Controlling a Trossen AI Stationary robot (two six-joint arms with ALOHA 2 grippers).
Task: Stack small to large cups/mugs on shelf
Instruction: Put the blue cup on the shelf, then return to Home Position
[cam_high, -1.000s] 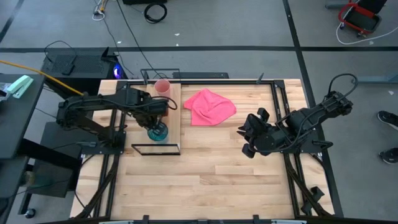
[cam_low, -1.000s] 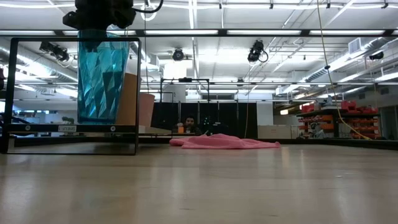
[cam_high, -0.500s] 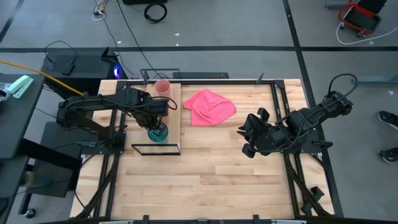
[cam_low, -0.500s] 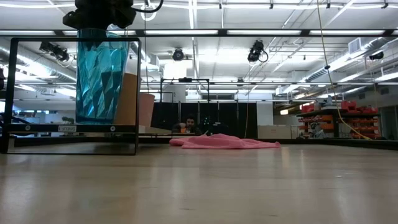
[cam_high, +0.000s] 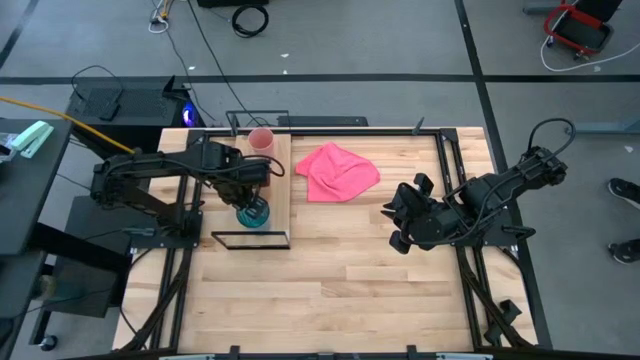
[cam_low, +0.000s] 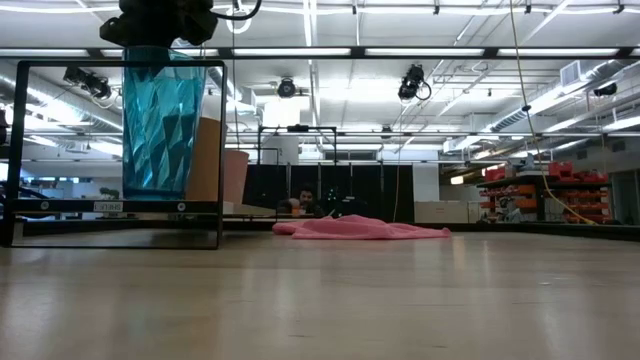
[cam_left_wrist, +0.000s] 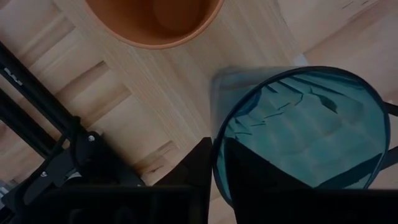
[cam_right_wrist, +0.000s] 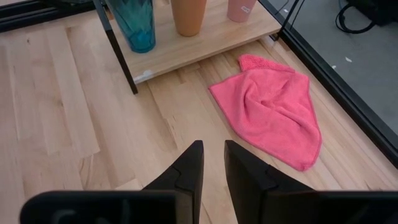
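Three cups stand upright in a row on the light-wood shelf (cam_high: 281, 190): the small pink cup (cam_high: 260, 139) at the far end, the orange cup (cam_right_wrist: 188, 15) in the middle, the teal cup (cam_high: 253, 213) nearest. My left gripper (cam_left_wrist: 217, 165) points straight down over the teal cup (cam_left_wrist: 298, 124), slightly open, one finger inside it and one outside its rim. My right gripper (cam_high: 394, 226) hangs open above the table's right half, holding nothing. My left gripper has the teal cup's rim (cam_left_wrist: 215, 149) between its fingers, one finger inside the cup and one outside, coming from above. I cannot tell whether either finger touches the wall. The cup stands upright with its base on the shelf (cam_low: 110, 206).
A crumpled pink cloth (cam_high: 335, 172) lies on the slatted tabletop just right of the shelf. The shelf's thin black wire frame (cam_low: 222, 150) rises around the cups. Bare tabletop stretches across the near half (cam_high: 340, 290).
The teal cup has shifted slightly toward the table's left under my left gripper and stands settled on the shelf.
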